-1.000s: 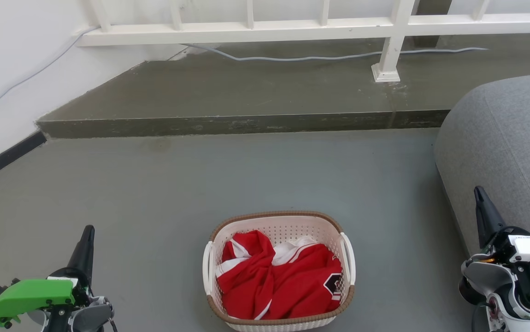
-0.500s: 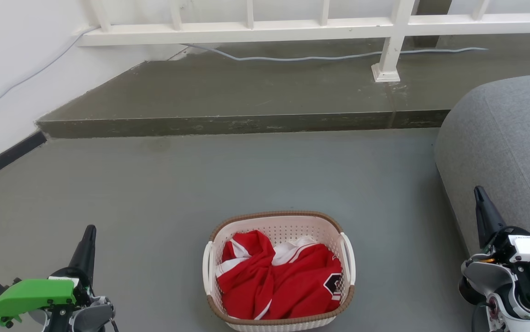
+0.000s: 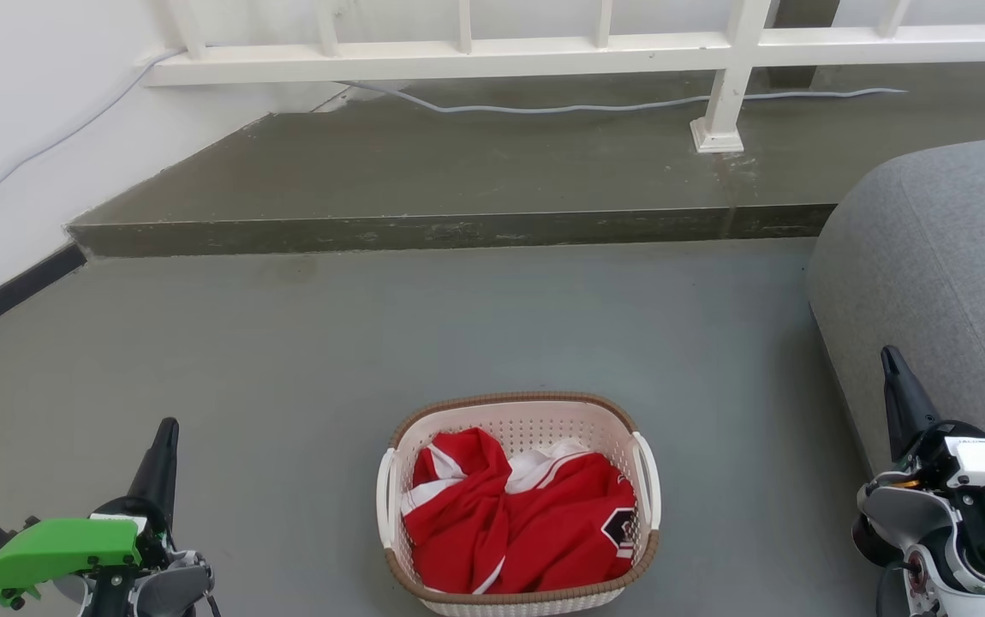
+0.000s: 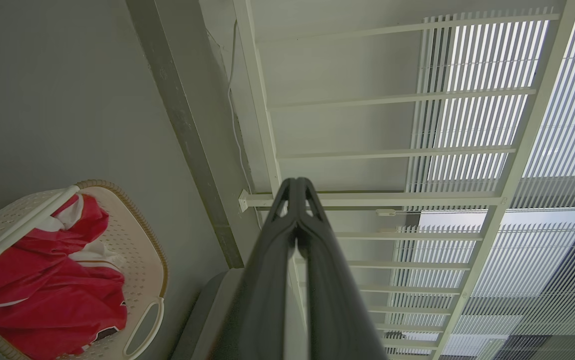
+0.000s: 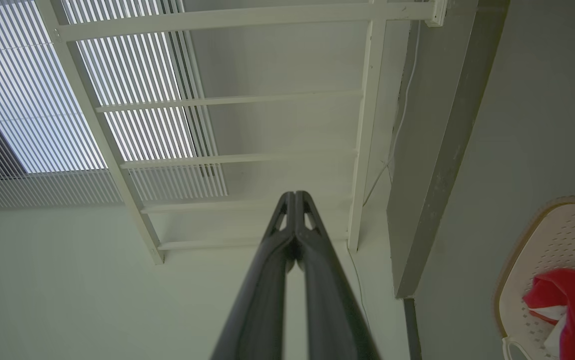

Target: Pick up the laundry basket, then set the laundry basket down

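on grey floor, laundry basket, red-and-white garment inside

The left pincer sits low on the robot's left side. Its two dark fingers are pressed together into one thin point that aims up and leans a little inward. A green block rides on its wrist. The right pincer sits low on the other side. Its fingers are pressed together too, tips touching. Its wrist is white and grey. Both pincers are empty.
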Available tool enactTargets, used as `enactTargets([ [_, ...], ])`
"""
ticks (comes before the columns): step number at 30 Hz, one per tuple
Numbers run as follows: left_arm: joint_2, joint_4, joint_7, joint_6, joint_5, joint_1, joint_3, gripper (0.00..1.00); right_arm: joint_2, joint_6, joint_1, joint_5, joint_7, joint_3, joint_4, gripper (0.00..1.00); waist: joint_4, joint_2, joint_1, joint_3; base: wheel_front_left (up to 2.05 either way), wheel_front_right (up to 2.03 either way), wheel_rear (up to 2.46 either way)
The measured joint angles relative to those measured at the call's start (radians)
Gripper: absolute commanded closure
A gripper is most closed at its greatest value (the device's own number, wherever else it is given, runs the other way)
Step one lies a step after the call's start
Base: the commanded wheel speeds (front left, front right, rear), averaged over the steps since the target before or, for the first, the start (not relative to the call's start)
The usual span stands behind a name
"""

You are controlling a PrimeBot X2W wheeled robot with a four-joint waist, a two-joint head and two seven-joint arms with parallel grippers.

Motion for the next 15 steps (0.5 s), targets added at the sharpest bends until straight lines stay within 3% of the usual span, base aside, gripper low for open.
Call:
enactTargets([
  [15, -0.002, 0.000, 0.000, 0.000, 0.000, 0.000, 0.001, 1.00, 0.001, 0.000, 0.000, 0.000, 0.000, -0.001, 0.000, 1.00, 0.000, 0.0000, 0.0000, 0.000, 0.00, 0.00, 0.00],
])
